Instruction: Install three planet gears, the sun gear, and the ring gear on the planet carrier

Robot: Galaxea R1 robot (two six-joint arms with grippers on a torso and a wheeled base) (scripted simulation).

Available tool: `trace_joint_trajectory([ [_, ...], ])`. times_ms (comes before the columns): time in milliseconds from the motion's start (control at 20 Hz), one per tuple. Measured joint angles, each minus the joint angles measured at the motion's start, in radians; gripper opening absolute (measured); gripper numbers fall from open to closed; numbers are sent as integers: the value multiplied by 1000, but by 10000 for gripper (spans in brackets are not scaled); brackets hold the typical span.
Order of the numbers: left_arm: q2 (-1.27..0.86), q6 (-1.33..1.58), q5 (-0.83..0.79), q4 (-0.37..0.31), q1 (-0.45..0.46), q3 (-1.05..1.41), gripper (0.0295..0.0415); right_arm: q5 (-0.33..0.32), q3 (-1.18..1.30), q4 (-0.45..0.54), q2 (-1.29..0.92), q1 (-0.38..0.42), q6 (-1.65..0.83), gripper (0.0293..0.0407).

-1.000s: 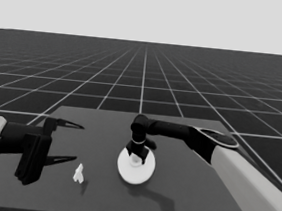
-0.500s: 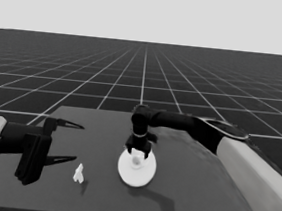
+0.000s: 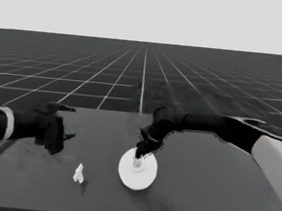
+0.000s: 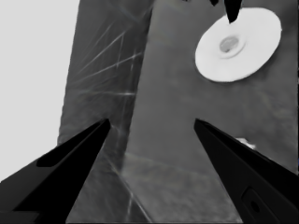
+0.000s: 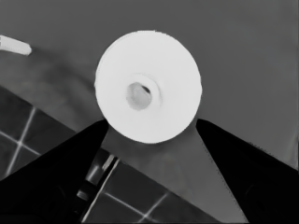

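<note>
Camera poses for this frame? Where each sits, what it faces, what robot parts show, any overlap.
Head view: looks down across the table; left gripper moving at the left end, right gripper above the larger round part; thin white piece nearby.
Left wrist view: looks along the table; own open fingers frame it.
Right wrist view: looks straight down at the part; own spread fingers flank it.
Shared: the larger round part.
</note>
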Motion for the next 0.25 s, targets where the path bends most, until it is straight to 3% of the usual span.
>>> trace_joint_trajectory([
  [50,212,-500,489,-175,-48,-20,400,97,337,-182,-420,-197,-269,395],
  [100,353,-914,522,-488,-52,-156,404,153,535,-289,-681,-304,-427,389],
  [150,383,-1075,517,-662,-27,-285,396,187,654,-352,-827,-363,-520,386],
  [250,394,-1176,488,-810,10,-439,387,219,766,-411,-958,-414,-607,385],
])
